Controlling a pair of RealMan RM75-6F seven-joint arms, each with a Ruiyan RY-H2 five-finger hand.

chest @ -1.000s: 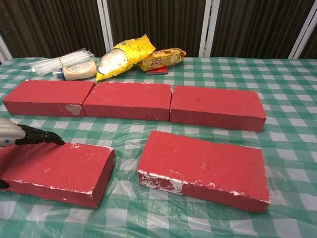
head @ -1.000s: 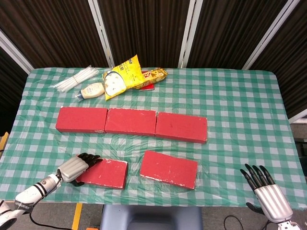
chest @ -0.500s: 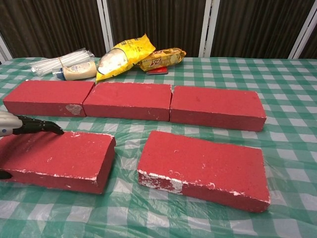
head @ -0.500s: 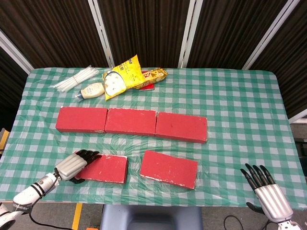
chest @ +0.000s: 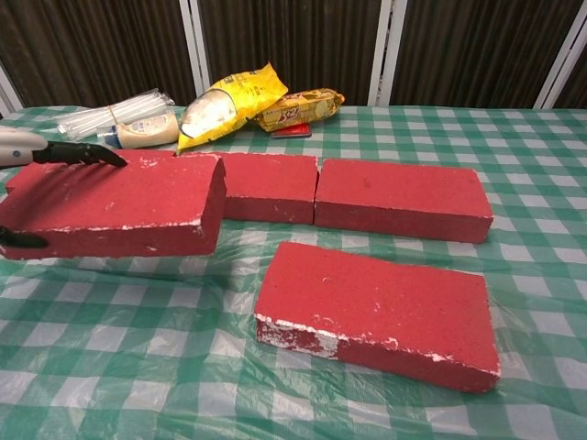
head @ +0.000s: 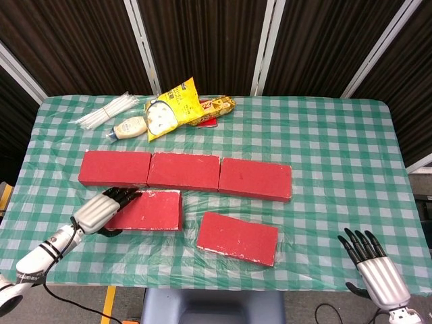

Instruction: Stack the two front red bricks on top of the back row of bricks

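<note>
— Lifted since a moment ago, yes; my left hand (head: 101, 211) clamps the front left brick (head: 147, 210), raised off the table just short of the back row (head: 183, 171).

— Next?

— Carry it ahead and up, then set it flat on the row; my right hand (head: 375, 271) idles, fingers apart, and the other front brick (head: 237, 237) waits.

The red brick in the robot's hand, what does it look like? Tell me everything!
The held brick is a flat red block with a rough, grainy top and white chipped patches along its front edge. The left hand grips its left end, dark fingers over the top and the thumb against its front side. It is lifted off the checked tablecloth, roughly level, just in front of the back row of bricks.
</note>
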